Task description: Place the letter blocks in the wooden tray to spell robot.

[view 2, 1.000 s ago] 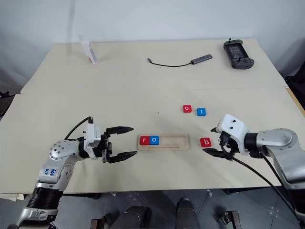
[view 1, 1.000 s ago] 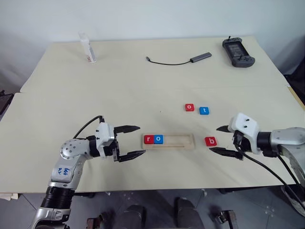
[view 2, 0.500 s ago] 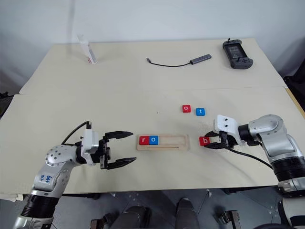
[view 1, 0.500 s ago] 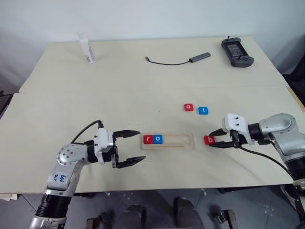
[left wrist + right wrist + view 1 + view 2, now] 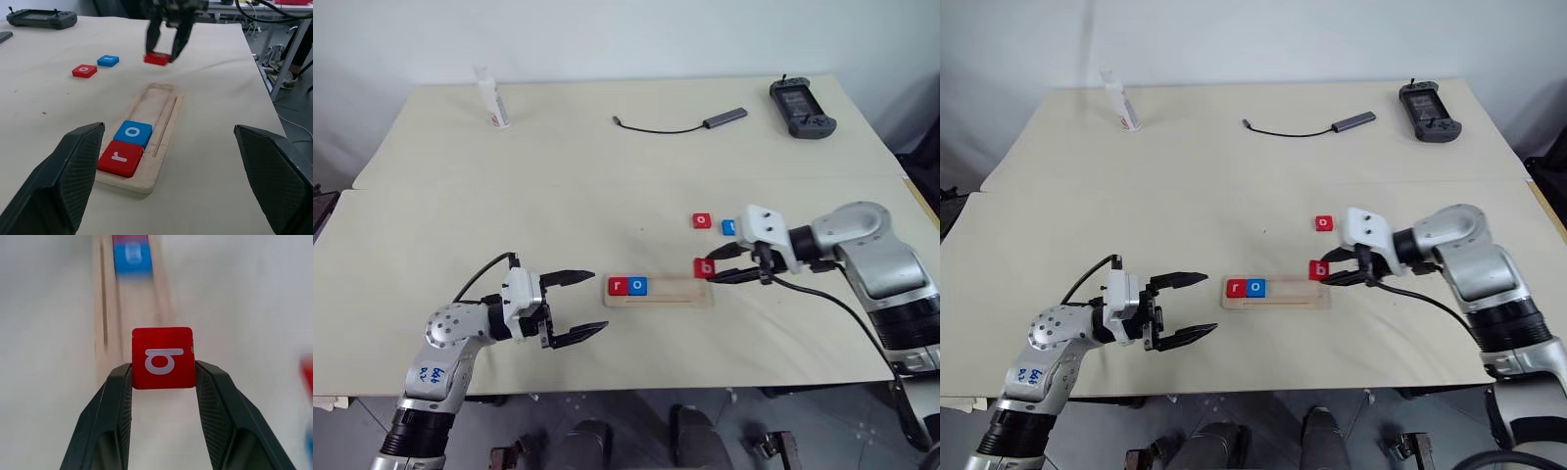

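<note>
The robot's right hand (image 5: 162, 377) is clamped on a small flat red square block with a white letter b (image 5: 704, 266), carried clear of the pale cream surface (image 5: 607, 176) just above the right end of the long narrow pale wooden tray (image 5: 685, 294). The black fingers (image 5: 113, 396) press on two opposite side edges of the tile, leaving the lettered face open to view. The red r block (image 5: 618, 286) and the blue o block (image 5: 638, 286) already sit side by side at the tray's left end, with the groove beyond them bare. A second red o block (image 5: 703, 220) and the blue t block (image 5: 108, 60) lie loose on the surface beyond the tray. The left hand (image 5: 576, 307) waits near the tray's left end, its fingers spread wide and holding nothing. Judging by their look, the tiles are light, rigid and smooth-sided, so an edge pinch like this suits them, though a thin tile could twist or slip if gripped off-centre.
</note>
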